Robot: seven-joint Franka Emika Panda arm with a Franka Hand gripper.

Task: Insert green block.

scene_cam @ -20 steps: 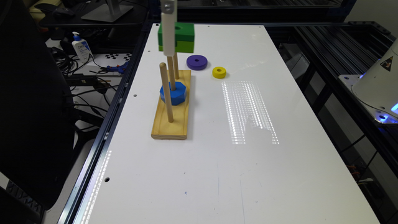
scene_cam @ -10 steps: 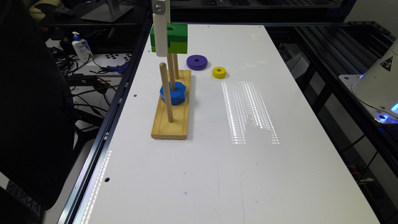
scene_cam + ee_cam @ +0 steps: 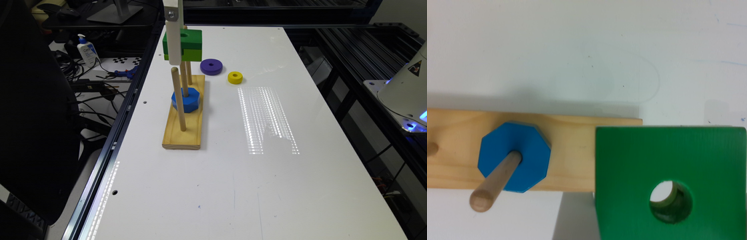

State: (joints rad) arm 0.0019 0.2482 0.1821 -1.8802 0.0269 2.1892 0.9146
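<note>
Green block: dark green over lime green (image 3: pixel 188 45), square with a round centre hole, held up in the air above the near end of the wooden base, level with the top of the far peg; in the wrist view (image 3: pixel 670 180) a bit of white counter shows through its hole.
End effector: white part (image 3: pixel 173 40) coming down from the top of the exterior view, lying against the block's side on the exterior view's left; its fingers are closed on the block, which hangs off the counter beside it.
Wooden base: long pale board (image 3: pixel 181 133) lying on the counter, with three upright pegs in a row.
Near peg: bare dowel (image 3: pixel 178 98), standing free.
Blue block: octagonal (image 3: pixel 185 100), threaded on the middle peg and resting on the base; seen too in the wrist view (image 3: pixel 514 156).
Purple ring: flat on the counter (image 3: pixel 211 66), to the exterior view's right of the base.
Yellow ring: smaller (image 3: pixel 235 77), just beside the purple one, apart from it.
Counter: white and glossy (image 3: pixel 233 186), with a striped light reflection.
</note>
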